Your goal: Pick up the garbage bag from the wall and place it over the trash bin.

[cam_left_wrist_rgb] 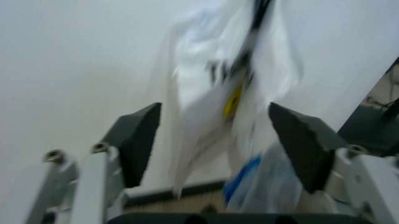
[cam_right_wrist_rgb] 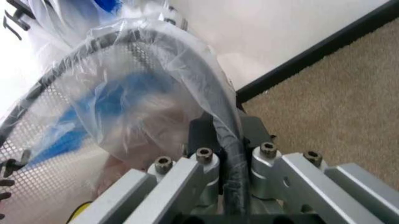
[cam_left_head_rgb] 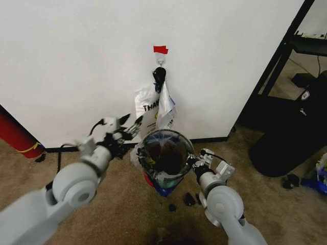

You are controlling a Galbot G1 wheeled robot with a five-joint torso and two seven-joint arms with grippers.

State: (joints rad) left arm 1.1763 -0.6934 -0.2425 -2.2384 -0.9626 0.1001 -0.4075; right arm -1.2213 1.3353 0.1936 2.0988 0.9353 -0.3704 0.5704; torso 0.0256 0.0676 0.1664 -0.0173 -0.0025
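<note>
My right gripper (cam_right_wrist_rgb: 215, 140) pinches bin (cam_left_head_rgb: 166, 153) rim, bag (cam_right_wrist_rgb: 143, 93) draped over it; left gripper (cam_left_wrist_rgb: 215, 140) spread near wall (cam_left_head_rgb: 76, 61)

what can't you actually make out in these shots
- Head view: the white bag's lettering is cut short by folds.
- Left wrist view: motion blur smears the hanging bags between the open left gripper.
- Right wrist view: the right gripper is clamped on the trash bin rim; the garbage bag veils the bin's inside.
- Head view: the bin's base is hidden by its own top.
</note>
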